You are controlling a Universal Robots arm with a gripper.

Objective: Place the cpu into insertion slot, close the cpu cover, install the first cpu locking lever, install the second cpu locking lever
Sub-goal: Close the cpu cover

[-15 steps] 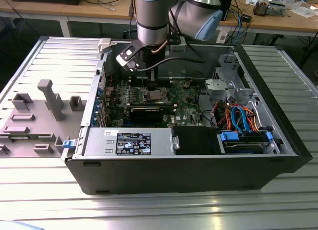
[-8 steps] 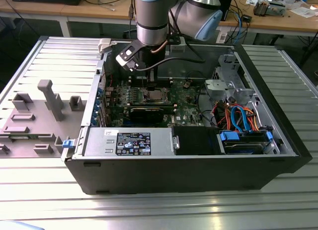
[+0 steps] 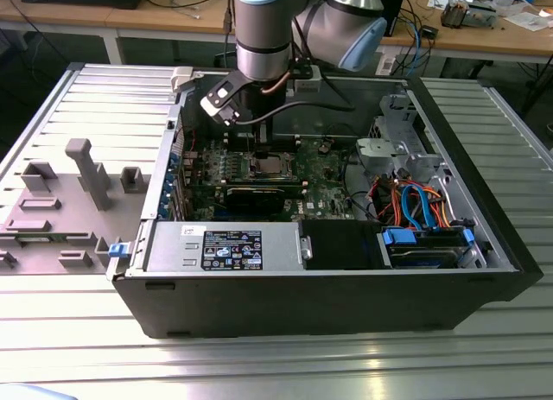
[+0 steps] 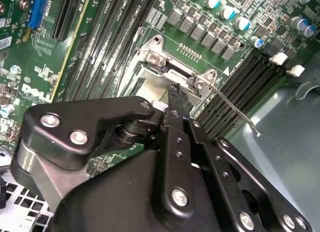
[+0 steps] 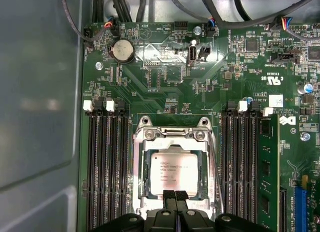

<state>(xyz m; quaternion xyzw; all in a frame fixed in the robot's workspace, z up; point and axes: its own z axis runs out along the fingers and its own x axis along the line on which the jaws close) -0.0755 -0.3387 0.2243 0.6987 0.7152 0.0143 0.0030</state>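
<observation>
Pincer (image 5: 174, 196) narrow, fingertips pressed together, nothing held, tips hanging just over one edge of the cpu cover (image 5: 141, 172). Cover lies flat, down around the cpu (image 5: 174, 174), which is seated in the insertion slot (image 3: 268, 166). In the exterior view the slot is at about 10 o'clock from the middle of the open case (image 3: 311, 309) on the bench (image 3: 484, 357). One locking lever (image 4: 232, 106) slants free over the memory slots (image 4: 250, 76), unlatched.
</observation>
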